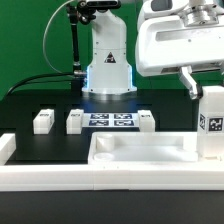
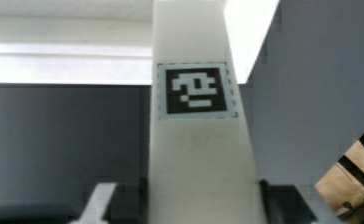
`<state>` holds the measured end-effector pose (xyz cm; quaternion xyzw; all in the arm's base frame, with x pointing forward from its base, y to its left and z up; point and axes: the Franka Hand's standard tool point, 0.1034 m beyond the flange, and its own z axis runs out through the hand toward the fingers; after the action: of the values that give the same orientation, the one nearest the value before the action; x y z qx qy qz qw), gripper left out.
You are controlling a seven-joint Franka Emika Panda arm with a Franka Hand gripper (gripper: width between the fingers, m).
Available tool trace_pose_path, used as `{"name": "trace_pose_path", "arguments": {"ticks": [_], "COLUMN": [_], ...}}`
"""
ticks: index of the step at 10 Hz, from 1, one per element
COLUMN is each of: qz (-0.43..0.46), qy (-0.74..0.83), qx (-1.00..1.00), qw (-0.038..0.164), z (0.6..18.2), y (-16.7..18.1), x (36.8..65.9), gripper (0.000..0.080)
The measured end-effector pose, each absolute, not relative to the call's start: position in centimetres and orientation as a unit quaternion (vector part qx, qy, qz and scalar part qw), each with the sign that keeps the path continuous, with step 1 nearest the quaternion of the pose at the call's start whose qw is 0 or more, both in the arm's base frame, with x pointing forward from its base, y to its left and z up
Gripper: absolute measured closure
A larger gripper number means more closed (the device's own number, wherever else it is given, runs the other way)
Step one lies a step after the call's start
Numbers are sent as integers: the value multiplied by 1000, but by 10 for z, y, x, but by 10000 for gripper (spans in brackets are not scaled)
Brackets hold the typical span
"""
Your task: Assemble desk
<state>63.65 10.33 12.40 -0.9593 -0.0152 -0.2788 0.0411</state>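
Note:
The white tabletop panel (image 1: 140, 152) lies flat near the front, rim up. One leg post (image 1: 211, 122) stands upright at its end on the exterior view's right, with a tag facing the camera. My gripper (image 1: 206, 92) reaches down over this post's top. In the wrist view the post (image 2: 202, 90) fills the middle, and my gripper (image 2: 204, 208) has a dark fingertip (image 2: 278, 203) close along each side. Whether the pads press on it is unclear. Three more leg posts (image 1: 42, 121) (image 1: 76, 121) (image 1: 146, 121) lie on the black table behind the panel.
The marker board (image 1: 111, 120) lies between the loose posts, in front of the robot's base (image 1: 108, 70). A long white barrier wall (image 1: 90, 182) runs along the front edge. A black cable hangs at the back on the exterior view's left.

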Motion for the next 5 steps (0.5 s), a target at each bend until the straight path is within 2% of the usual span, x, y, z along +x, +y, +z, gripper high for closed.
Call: {"name": "trace_pose_path", "arguments": {"ticks": [1,2,3,5], "qz": [-279,-279,-279,-279], "qy": [-15,-15,-15,-15], "qx": [-959,-959,-959,-959], "qw": [41,41,41,41], "z": [124,124,124,124], "y": [103,103,103,103], "x": [636,636,636,636], "gripper": [246,246,179,156]}}
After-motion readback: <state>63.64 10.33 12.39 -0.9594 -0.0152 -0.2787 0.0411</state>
